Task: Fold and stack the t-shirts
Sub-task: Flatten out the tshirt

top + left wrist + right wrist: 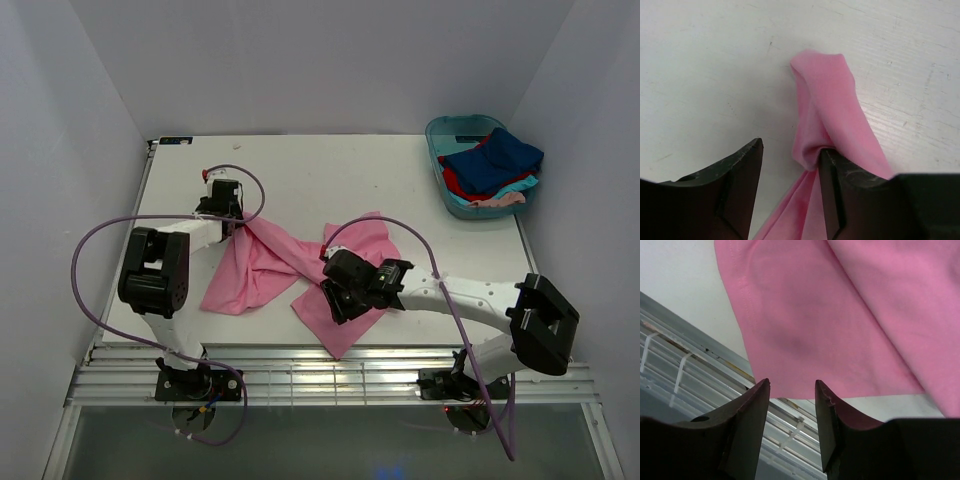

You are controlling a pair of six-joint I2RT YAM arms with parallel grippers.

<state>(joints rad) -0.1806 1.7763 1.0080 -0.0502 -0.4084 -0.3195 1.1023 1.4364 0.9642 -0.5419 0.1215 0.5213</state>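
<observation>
At the near edge of the table (400, 190) a strip of metal rails (330, 375) runs across, with both arm bases bolted there. The right arm reaches leftward from its base, low over the table. The right gripper (791, 384) hovers above the near corner of the pink t-shirt (265, 265). Its jaws stand spread with nothing between them. In the right wrist view the shirt's hem lies just beyond the fingertips, with the rails showing below it.

The pink t-shirt lies crumpled and unfolded in the middle of the table. One broad part spreads toward the near edge under the right gripper. Another part lies to the left, and a twisted band of cloth runs up and left toward the left arm.

Farther back on the left, the left gripper (791, 146) sits at the end of that band. Its jaws are spread apart. A bunched fold of the pink cloth rests against the inner face of one finger (840, 190), and the other finger is clear of it, with bare table showing in the gap.

At the far right corner stands a teal tub (434, 150). It holds the other shirts in a loose heap: a dark blue shirt (500, 155) on top, a red shirt (458, 182) beneath it, a turquoise shirt (520, 183) and a pale pink shirt (500, 200) at the near rim.
</observation>
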